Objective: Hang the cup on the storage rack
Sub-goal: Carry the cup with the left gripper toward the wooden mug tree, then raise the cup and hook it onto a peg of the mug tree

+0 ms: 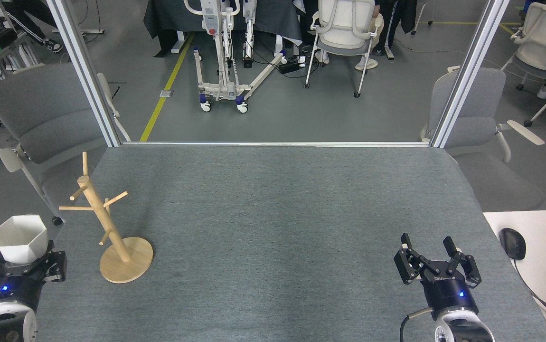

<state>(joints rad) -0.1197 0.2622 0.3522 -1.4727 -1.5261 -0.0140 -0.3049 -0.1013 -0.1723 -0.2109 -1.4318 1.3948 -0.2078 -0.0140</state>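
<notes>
Cup in my left hand, held off the desk's left edge, not yet hung.

My left hand (pixel 18 264) pinches the white hexagonal cup (pixel 19 238) upright, left of the wooden mug tree (pixel 106 223) and apart from it. My right hand (pixel 437 260) hovers spread and empty over the grey desk (pixel 282 228). I judge this the carry step; next I must swing right and tilt the cup onto a peg. No handle shows.

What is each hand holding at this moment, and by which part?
The left hand holds the white cup by its narrow base, rim upward. The right hand is open and holds nothing.
</notes>
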